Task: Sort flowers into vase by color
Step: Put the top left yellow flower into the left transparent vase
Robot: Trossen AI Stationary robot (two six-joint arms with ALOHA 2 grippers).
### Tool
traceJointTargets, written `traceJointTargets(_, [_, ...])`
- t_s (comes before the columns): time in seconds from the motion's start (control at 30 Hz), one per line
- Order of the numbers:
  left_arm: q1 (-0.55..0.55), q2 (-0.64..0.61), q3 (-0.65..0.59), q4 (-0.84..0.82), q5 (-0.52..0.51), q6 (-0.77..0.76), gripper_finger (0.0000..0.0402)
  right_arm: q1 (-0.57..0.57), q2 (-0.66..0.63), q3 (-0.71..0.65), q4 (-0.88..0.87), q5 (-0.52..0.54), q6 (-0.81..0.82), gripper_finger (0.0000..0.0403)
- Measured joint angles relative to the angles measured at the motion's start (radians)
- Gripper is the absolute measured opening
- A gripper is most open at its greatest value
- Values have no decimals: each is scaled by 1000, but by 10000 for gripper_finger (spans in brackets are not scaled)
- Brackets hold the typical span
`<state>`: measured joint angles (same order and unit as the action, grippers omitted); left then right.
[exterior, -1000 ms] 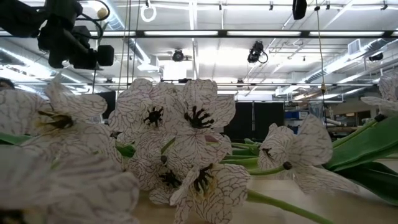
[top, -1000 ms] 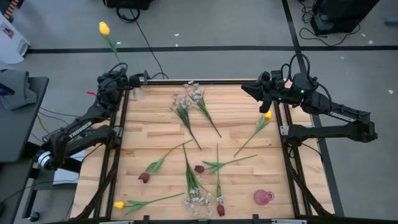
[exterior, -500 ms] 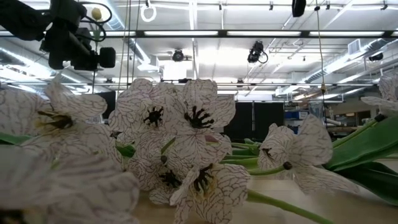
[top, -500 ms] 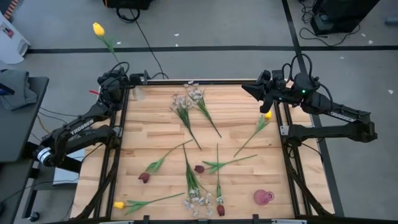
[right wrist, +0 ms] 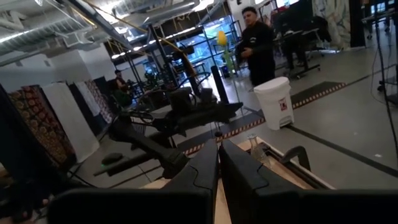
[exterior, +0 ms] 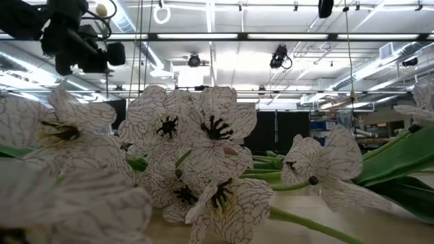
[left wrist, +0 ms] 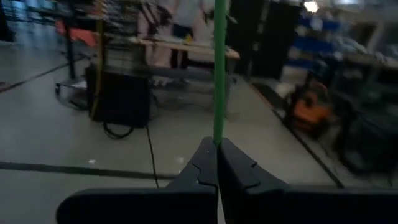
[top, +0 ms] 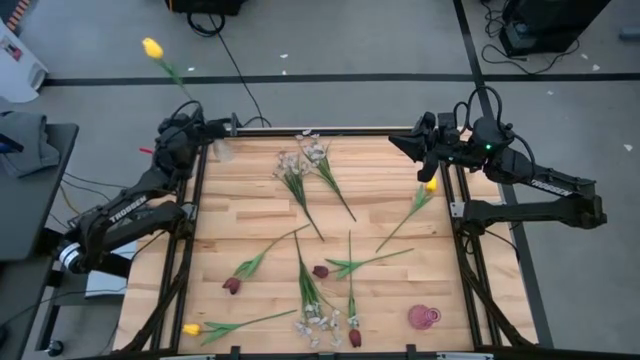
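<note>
My left gripper (top: 192, 126) hovers above the table's far left corner, shut on a yellow tulip whose bloom (top: 152, 48) stands out beyond the far edge; the low view shows that bloom (exterior: 102, 9) high up. A clear vase (top: 222, 150) stands just beside that gripper. My right gripper (top: 412, 146) waits shut over the far right corner, touching nothing. On the table lie white sprays (top: 300, 168), a yellow tulip (top: 430, 185), dark red tulips (top: 231, 285), (top: 320, 271), another yellow tulip (top: 190, 329) and a white spray (top: 318, 322). My left gripper pinches the yellow tulip's green stem (left wrist: 218, 134) between its two shut fingers (left wrist: 202, 165), which lie across it. The flower is lifted clear of the table. Its stem runs on past the fingertips, tilting away over the far left edge with the bloom at the top.
A pink vase (top: 424, 317) stands near the table's near right corner. A third dark red tulip (top: 354, 338) lies at the near edge. White blossoms (exterior: 203, 156) fill the low view close up. A person (right wrist: 256, 43) stands in the room beyond the table.
The held tulip has tipped: its bloom has swung toward the left, away from the table, while my left gripper stays over the far left corner, shifting only a little.
</note>
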<state>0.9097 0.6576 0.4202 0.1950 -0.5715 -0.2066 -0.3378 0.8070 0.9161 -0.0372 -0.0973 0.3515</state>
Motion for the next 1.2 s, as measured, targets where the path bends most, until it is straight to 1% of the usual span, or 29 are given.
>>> traceJointTargets(0.07, [7, -30, 0, -45, 44, 29, 1, 0, 0, 0, 0, 0, -7, 30])
traceJointTargets(0.17, [33, -53, 0, -101, 74, 97, 1, 0, 0, 0, 0, 0, -8, 30])
traceJointTargets(0.3, [67, -56, 0, -99, 129, 129, 1, 0, 0, 0, -1, 0, -12, 30])
traceJointTargets(0.43, [85, -87, 0, -122, 191, 149, 0, 0, 0, 0, -1, 0, -14, 30])
traceJointTargets(0.6, [131, -124, 0, -142, 297, 130, 0, 0, 0, 0, -1, -1, -12, 30])
traceJointTargets(0.73, [151, -156, 0, -121, 382, 51, 0, 0, 0, 0, 0, -8, 0, 30])
traceJointTargets(0.87, [153, -172, 2, -105, 412, -15, 0, 0, 0, 0, -1, -25, 21, 30])
traceJointTargets(1.03, [180, -194, 6, -110, 461, -39, 0, 0, 0, 0, 0, -28, 25, 30])
traceJointTargets(1.13, [196, -178, 4, -161, 444, 73, 0, 0, 0, 0, 0, -27, 31, 30])
traceJointTargets(1.2, [197, -156, 1, -192, 418, 105, 0, 0, 0, 0, 0, -28, 33, 30])
